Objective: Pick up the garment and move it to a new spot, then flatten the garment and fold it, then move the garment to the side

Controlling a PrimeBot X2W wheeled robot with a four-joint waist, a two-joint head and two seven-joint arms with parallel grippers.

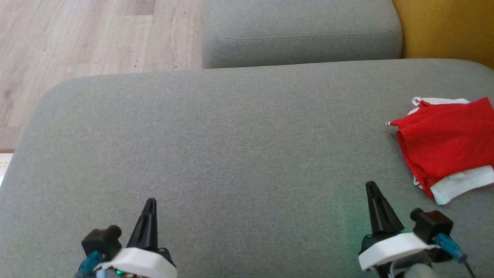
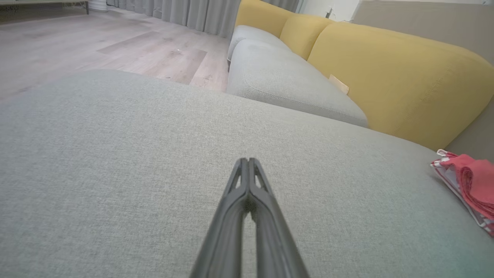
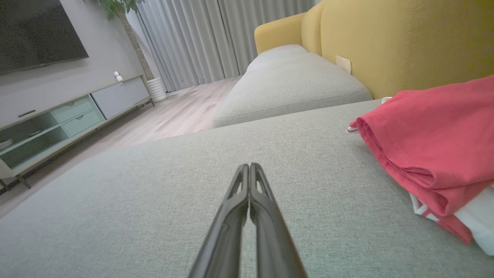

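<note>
A folded red and white garment [image 1: 447,144] lies at the right edge of the grey cushion [image 1: 231,146]. It also shows at the right of the left wrist view, garment [image 2: 471,181], and close at the right of the right wrist view, garment [image 3: 432,150]. My right gripper [image 1: 371,186] is shut and empty near the front edge, a short way left of the garment and apart from it. My left gripper [image 1: 151,201] is shut and empty at the lower left, far from the garment. Both pairs of fingers meet at their tips, left gripper [image 2: 247,160] and right gripper [image 3: 247,166].
A second grey cushion [image 1: 301,33] lies beyond the first, with a yellow backrest [image 1: 444,27] at the far right. Wooden floor [image 1: 85,38] runs past the cushion's left and far-left edges. A TV cabinet [image 3: 69,116] and curtains [image 3: 216,38] stand across the room.
</note>
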